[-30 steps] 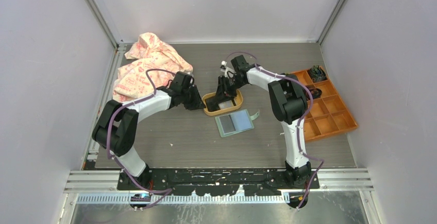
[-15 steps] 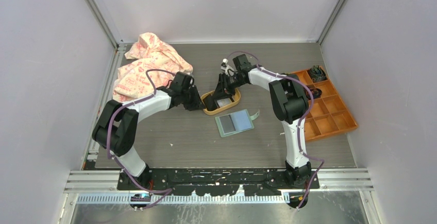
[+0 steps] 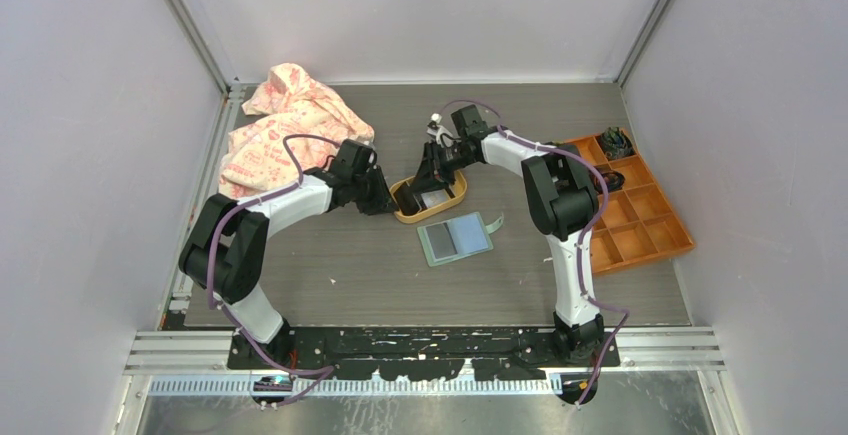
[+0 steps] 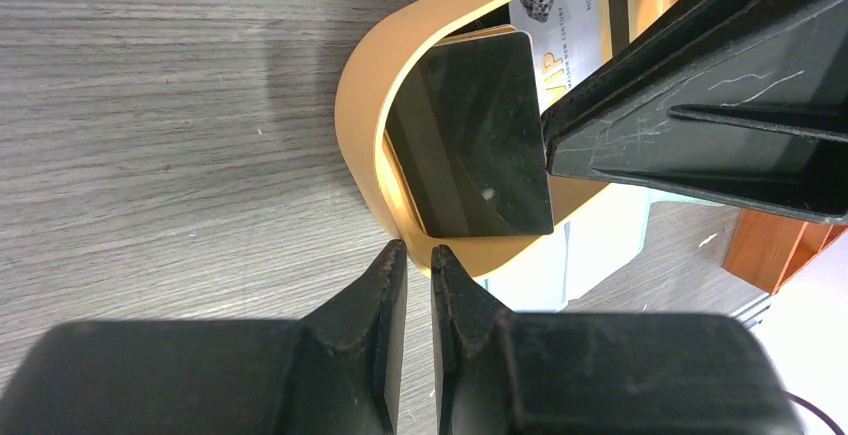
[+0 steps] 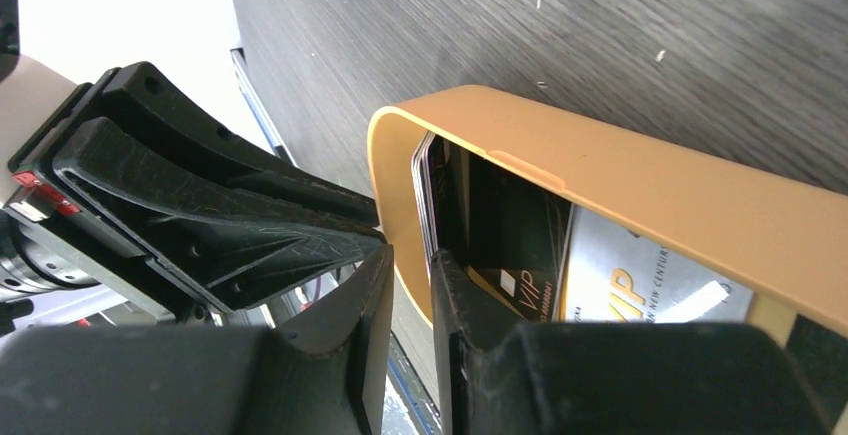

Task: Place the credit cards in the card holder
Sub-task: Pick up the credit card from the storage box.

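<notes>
The left end effector [image 4: 418,255] sat low over the bench [image 3: 330,275], at the rounded left end of the yellow tray [image 4: 360,125]. Its fingers were nearly together, with the rim of the tray between them. Inside that end of the tray a black card [image 4: 470,145] leaned tilted against the wall. More credit cards [image 5: 600,290] lay flat further along, their long sides running across the tray.

The right end effector [image 5: 408,260] reached in from the far right and was the nearer one, its tips at the right edge of the black card. Its fingers were almost together, and I could not tell whether they pinched the card.

The card holder [image 3: 455,238] lay open and flat just beside the tray, on the near side. A lifted card would therefore need only a short way toward the arm bases. Further right stood the orange compartment box [image 3: 640,220], with small dark things in its far compartments.
</notes>
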Tool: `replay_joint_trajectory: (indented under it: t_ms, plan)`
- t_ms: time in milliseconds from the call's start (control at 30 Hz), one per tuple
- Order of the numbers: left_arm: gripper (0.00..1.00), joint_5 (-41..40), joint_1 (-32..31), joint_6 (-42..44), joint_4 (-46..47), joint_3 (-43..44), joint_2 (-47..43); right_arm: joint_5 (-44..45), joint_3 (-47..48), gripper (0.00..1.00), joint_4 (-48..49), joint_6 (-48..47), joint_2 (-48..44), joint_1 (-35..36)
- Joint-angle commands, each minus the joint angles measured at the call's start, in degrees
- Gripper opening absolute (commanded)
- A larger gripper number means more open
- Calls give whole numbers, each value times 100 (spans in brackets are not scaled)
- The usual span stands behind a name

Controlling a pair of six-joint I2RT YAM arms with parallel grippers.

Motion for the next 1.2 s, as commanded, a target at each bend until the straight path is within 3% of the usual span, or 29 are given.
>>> replay_joint_trajectory:
  t_ms: [0,167,333,667,1167]
  plan:
    - [16,66,-24,-20,292,51,-75,-341,-68,26,311,263,-24,100]
    - [16,56,-25,-19,287,56,-72,-291,-81,14,332,253,-20,126]
    - [15,58,-25,-7,264,58,-67,46,37,13,-52,-115,-10,134]
    - [16,58,-20,3,266,65,-74,288,167,31,-423,-542,9,186]
    - [16,170,-24,-15,314,87,-45,488,314,30,-548,-773,298,512]
